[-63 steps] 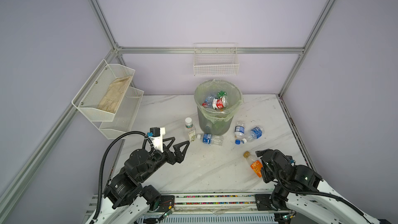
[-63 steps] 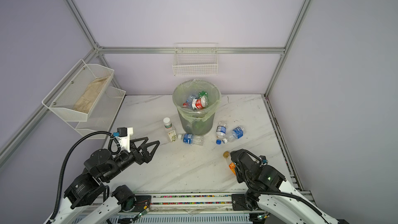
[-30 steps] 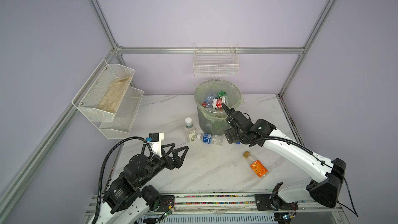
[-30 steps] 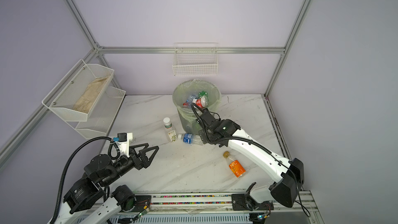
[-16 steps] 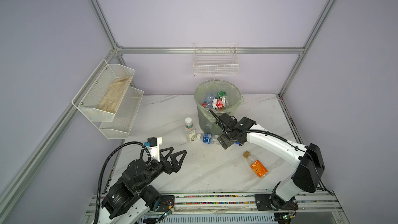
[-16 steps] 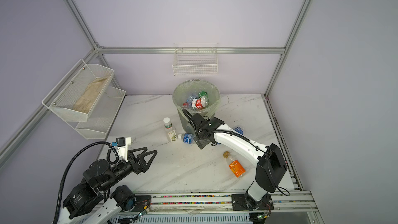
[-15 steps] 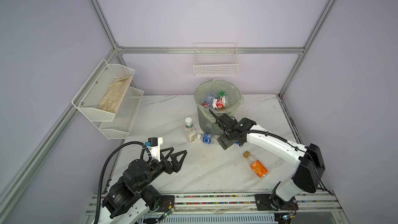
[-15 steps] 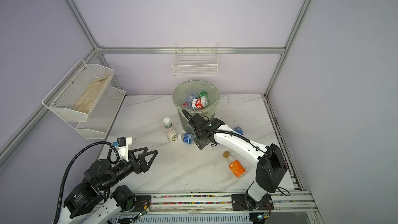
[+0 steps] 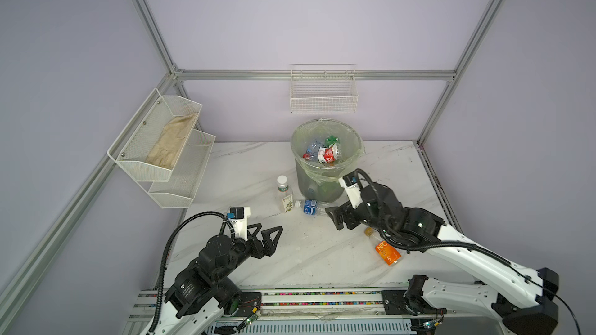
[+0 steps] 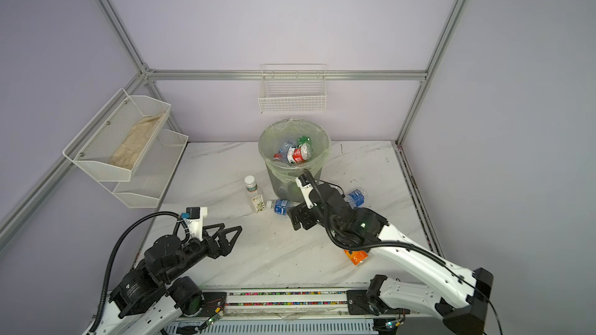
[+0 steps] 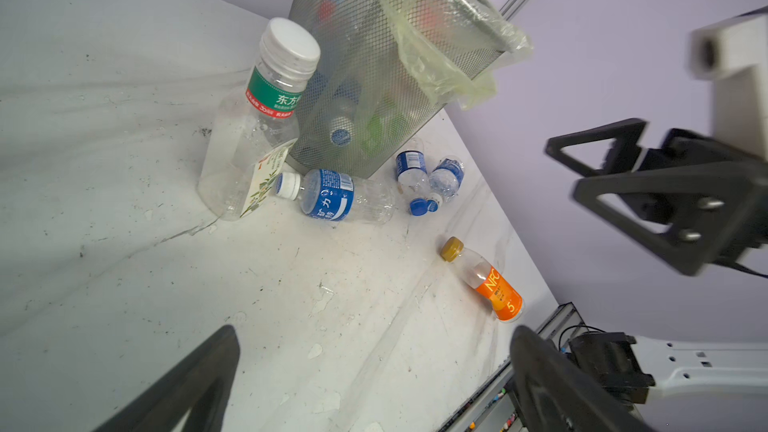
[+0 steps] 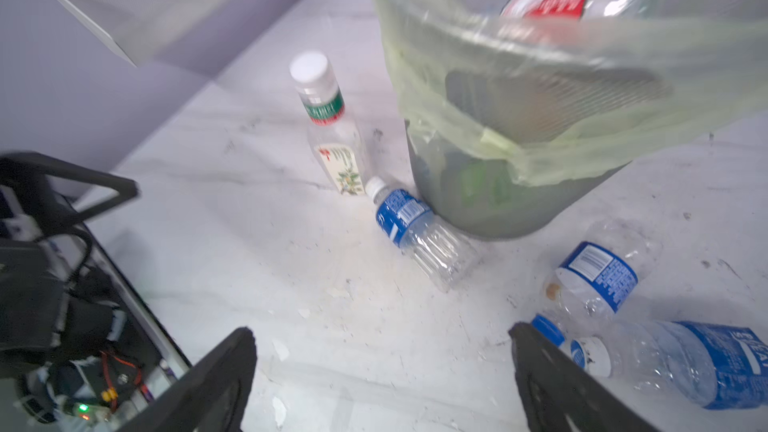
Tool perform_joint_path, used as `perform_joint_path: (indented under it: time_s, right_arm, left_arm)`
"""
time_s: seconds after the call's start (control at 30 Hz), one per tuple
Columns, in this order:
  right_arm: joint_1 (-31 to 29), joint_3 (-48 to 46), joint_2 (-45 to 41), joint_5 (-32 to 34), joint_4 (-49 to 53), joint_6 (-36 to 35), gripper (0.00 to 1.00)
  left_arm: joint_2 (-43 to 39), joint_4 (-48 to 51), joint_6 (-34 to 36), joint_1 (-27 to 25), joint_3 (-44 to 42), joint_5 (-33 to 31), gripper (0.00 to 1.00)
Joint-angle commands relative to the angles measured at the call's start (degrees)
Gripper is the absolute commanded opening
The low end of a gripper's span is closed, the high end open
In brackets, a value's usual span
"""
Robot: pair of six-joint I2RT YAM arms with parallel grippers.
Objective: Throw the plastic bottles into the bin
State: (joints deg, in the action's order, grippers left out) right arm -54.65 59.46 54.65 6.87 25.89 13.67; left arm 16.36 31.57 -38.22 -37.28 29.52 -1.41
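White marble table (image 9: 245,169) carries the bin (image 9: 308,185), bottles (image 9: 327,154) piled inside. At its foot lies a blue-label bottle (image 9: 311,207), just ahead of the right gripper (image 9: 336,220), which is spread wide and empty. The left gripper (image 9: 270,227), likewise wide and empty, hangs well apart.

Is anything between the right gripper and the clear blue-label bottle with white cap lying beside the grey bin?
Nothing visible. Only bare white marble table lies between the open right gripper and the clear blue-label bottle with white cap. The round grey bin stands close behind it.
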Motion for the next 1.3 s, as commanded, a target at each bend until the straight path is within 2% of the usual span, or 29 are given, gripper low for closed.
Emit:
perform_joint_path:
  time_s: [0.0, 0.1, 0.3, 0.4, 0.57, 0.73, 0.97, 1.27]
  right_arm:
    - [-0.10, -5.85, -6.53, -3.50, -9.17, 6.26, 0.98]
    - [-0.15, -9.03, -10.34, -4.27, -9.90, 8.22, 0.97]
    - [-0.11, -13.08, -12.67, -4.52, -9.78, 11.21, 0.97]
    - [-0.15, -15.40, -14.06, -5.50, -11.45, 12.93, 0.97]
    - [-0.12, -19.90, -17.82, -6.74, -15.02, 16.38, 0.98]
    - [-0.10, -22.84, -20.56, -6.97, -14.93, 18.82, 0.97]
    - [-0.10, -23.95, -23.98, -7.18, -12.75, 20.45, 0.97]
    - [-0.10, -24.21, -25.47, -6.99, -11.74, 21.37, 0.97]
  left_arm:
    - [2.88, -9.29, 3.76, -0.25, -3.40, -5.33, 1.00]
    - [8.06, -18.20, 6.57, -0.25, -5.10, -8.62, 1.00]
    - [19.32, -40.14, 13.35, -0.20, -8.51, -12.57, 1.00]
    - [26.22, -46.20, 16.62, -0.07, -7.15, -15.80, 1.00]
    - [37.58, -45.94, 19.71, 0.52, 0.04, -19.66, 1.00]
    - [44.51, -47.17, 21.98, 2.42, 3.97, -20.39, 0.97]
    - [49.03, -49.53, 22.97, 4.79, 6.83, -19.45, 0.96]
    - [54.64, -50.56, 24.32, 5.44, 11.51, -17.91, 0.93]
